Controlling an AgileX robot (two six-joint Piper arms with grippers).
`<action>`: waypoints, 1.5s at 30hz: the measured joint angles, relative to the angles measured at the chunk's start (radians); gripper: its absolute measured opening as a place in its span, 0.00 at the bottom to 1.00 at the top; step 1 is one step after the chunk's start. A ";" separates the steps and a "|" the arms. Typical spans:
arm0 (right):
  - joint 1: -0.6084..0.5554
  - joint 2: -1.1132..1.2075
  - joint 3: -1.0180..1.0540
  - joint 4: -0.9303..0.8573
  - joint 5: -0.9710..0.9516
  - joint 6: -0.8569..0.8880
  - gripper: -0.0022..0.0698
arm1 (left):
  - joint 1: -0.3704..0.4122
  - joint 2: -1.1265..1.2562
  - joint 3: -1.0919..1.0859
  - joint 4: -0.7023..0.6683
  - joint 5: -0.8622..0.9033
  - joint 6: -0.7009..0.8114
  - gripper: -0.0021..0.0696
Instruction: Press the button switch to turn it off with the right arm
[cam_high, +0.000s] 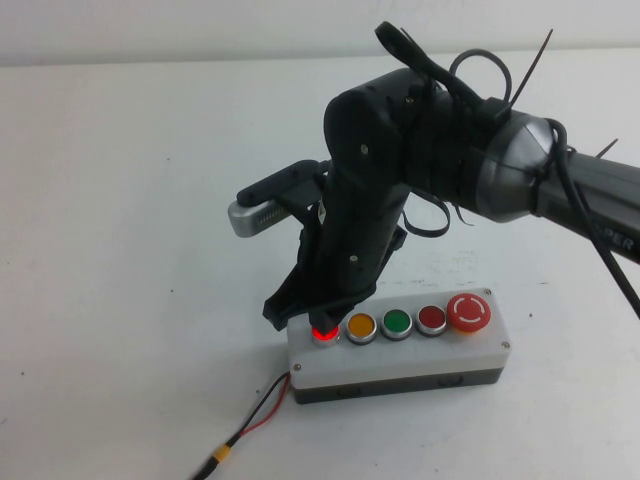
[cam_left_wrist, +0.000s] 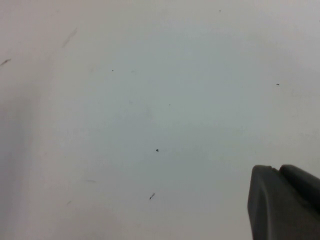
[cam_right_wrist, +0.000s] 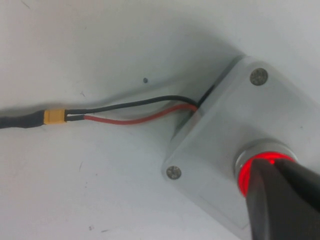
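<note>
The button switch is the leftmost button of the white five-button box. It glows bright red inside its silver ring. My right gripper is shut, and its black fingertips rest on top of the button, covering most of it. In the right wrist view the lit button shows under the closed fingers, at the end of the box. The left gripper shows only in the left wrist view, shut over bare table, away from the box.
Right of the lit button are an orange, a green, a darker red and a big red mushroom button. A red and black wire pair with a yellow connector leaves the box's left end.
</note>
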 joint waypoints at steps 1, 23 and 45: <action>0.000 0.000 0.000 0.000 0.000 0.000 0.01 | 0.000 0.000 0.000 0.000 0.000 0.000 0.03; 0.000 -0.586 0.283 -0.029 0.020 0.004 0.01 | 0.000 0.000 0.000 0.000 0.000 0.000 0.03; 0.000 -0.740 0.411 -0.029 0.030 -0.234 0.01 | 0.000 0.000 0.000 0.000 0.000 0.000 0.03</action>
